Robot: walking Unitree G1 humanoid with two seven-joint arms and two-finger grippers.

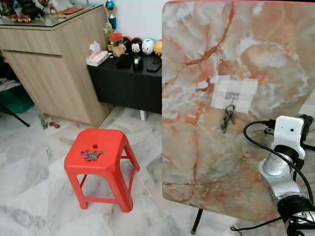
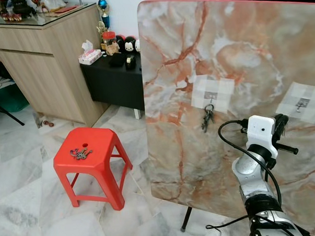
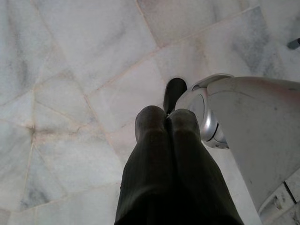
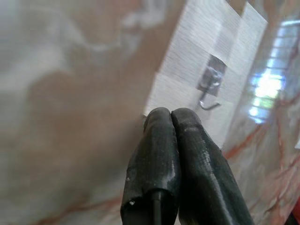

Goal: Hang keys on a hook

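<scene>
One bunch of keys already hung on the hook taped to the upright marble-pattern board, so that hang looked done; a second bunch lay on top of the red stool, at about 9 o'clock from the board and well apart from it. A second taped hook sat empty at 3 o'clock from the hung keys (the right wrist view showed a bare hook just past the fingertips, likely that one). My read: step in hand was the gap between placements, arm clear of the first hook, next bunch not yet fetched. Next move would call for turning toward the stool, coming down over the loose bunch, opening the fingers and pinching the ring or a key shank so the ring hangs free to thread over the empty hook. Risk: the bunch lay flat by the stool's centre hole, so a shallow pinch could slip. Right gripper had both black fingers pressed together, nothing between them, tips pointed at the board just below the bare hook, close but I couldn't tell if touching. Right arm was raised in front of the board, forearm near vertical, wrist camera block at about 4 o'clock from the hung keys. Left gripper was also closed and empty, hanging idle, pointed down at the marble floor
</scene>
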